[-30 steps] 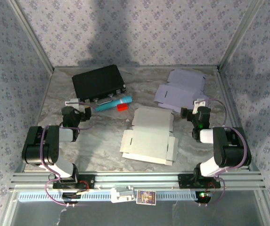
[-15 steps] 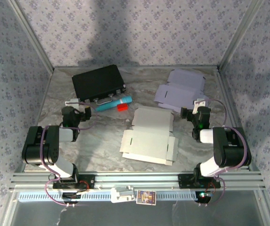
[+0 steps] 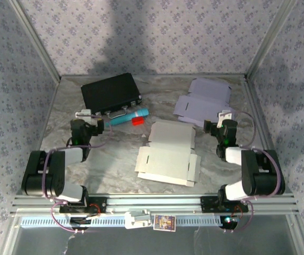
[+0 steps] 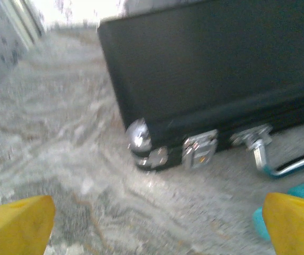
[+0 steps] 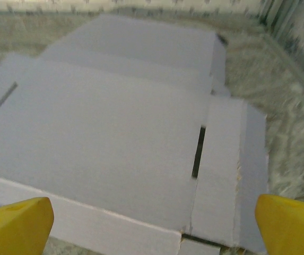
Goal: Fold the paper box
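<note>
Busy upper left: black hard case (image 3: 111, 93) with shiny metal latches, teal tube (image 3: 128, 117) and small red piece (image 3: 137, 121) just beside its near edge. Upper right, lavender paper box (image 3: 202, 103), unfolded flat, slotted flaps spread. Dead centre on the marbled table (image 3: 109, 154), white paper box (image 3: 167, 154), flat too, apart from both grippers. Left gripper (image 3: 96, 126) low over the table, aimed at the case corner, yellow fingertips (image 4: 14, 223) spread wide, nothing between. Right gripper (image 3: 211, 126) at the lavender sheet's near edge, jaws wide as well, empty. Smooth matte card, crisp creases.
</note>
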`<state>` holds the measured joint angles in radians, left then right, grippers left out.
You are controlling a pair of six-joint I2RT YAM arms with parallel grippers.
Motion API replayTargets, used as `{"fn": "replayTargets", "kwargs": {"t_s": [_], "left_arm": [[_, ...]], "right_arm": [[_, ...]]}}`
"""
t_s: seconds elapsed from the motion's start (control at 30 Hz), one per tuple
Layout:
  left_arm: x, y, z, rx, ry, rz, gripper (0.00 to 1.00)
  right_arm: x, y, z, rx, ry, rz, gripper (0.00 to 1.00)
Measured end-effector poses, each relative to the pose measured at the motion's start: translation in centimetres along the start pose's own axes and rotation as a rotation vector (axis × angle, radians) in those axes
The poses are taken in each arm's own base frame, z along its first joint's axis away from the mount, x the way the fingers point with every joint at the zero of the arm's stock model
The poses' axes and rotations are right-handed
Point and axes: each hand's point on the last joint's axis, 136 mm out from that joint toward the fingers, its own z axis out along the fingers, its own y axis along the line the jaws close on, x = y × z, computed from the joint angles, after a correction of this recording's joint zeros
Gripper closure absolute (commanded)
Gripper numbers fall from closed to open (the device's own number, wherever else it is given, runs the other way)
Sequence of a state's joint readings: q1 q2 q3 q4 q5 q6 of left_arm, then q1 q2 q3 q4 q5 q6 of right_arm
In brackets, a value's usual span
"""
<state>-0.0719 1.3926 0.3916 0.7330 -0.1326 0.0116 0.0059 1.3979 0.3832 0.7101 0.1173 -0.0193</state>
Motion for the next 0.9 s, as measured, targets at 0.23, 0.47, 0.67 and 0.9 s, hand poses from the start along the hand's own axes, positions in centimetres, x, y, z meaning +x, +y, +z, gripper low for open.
{"fn": "replayTargets", "kwargs": {"t_s": [0.23,0.47,0.67,0.9], "left_arm": [[-6.9,-0.1,-4.7,-0.092,-0.185,-0.008,0.00],[-18.0,0.3,-8.0,-0.141,-0.133,-0.313,0.03],[-16.5,-0.4,-7.6,-0.003,0.079,-0.653,0.22],[-2.6,-18.5,-11.7,0.370,0.689,-0.374,0.41]], "right_arm": [[-6.6,-1.4,-4.2,0.126,-0.138,0.029,0.01],[-25.2,-4.1,-10.4,0.181,-0.199,0.491,0.01],[-22.0,-5.0,-12.0,0.150,0.044,0.792,0.05],[-7.4,7.7,-12.6,-0.069,0.652,0.671,0.23]]}}
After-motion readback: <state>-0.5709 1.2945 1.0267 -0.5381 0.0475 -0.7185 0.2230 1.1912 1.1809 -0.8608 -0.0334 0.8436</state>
